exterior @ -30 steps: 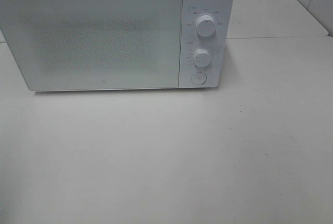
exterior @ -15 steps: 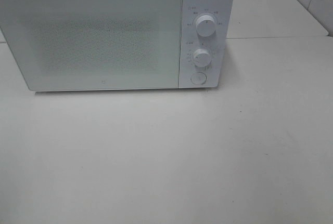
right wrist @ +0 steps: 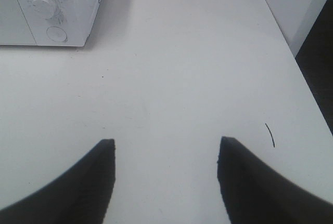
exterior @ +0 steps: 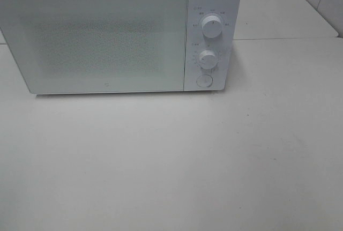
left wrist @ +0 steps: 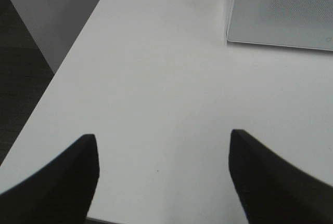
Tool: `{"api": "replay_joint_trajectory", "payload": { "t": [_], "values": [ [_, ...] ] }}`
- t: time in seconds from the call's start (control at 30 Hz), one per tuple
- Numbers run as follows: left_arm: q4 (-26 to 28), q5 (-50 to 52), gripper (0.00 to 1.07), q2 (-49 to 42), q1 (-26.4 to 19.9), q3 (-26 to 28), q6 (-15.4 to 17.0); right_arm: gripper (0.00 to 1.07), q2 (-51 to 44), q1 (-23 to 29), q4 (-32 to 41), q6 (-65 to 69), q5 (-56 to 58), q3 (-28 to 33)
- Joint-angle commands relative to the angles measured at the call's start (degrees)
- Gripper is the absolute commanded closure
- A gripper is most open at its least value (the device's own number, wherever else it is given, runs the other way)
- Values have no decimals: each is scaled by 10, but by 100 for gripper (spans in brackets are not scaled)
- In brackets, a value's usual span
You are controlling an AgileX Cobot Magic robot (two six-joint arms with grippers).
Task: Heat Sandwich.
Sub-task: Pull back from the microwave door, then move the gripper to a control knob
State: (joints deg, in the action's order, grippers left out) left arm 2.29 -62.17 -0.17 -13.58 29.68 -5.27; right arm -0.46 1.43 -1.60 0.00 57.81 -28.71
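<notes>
The left gripper holds its jaws wide apart with nothing between them, only bare worktop below. The right gripper stands the same way, jaws spread wide and empty, touching nothing. The sandwich shows in no view, so where it lies relative to either pair of jaws cannot be told.

Beyond the left jaws, the left wrist view catches a corner of the white microwave and the worktop's outer edge, with dark floor past it. The right wrist view shows the microwave's control end, with a dial and a round button under it, and a thin dark curved mark on the worktop near the right jaws.

Only the high view takes in the whole microwave front: door shut, two dials one above the other, the button lowest. Neither arm appears there.
</notes>
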Motion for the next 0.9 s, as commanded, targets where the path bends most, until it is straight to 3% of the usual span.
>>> {"api": "replay_joint_trajectory", "payload": {
  "t": [0.03, 0.37, 0.57, 0.9],
  "values": [
    [-3, 9, 39, -15, -2, -1, 4, 50, -13, 1, 0, 3, -7, 1],
    [-3, 9, 39, -15, -2, -1, 4, 50, -13, 1, 0, 3, -7, 1],
    [-6, 9, 39, -14, 45, -1, 6, 50, -13, 1, 0, 3, -7, 1],
    [-6, 9, 39, -14, 48, -1, 6, 50, -13, 1, 0, 3, -7, 1]
  ]
}}
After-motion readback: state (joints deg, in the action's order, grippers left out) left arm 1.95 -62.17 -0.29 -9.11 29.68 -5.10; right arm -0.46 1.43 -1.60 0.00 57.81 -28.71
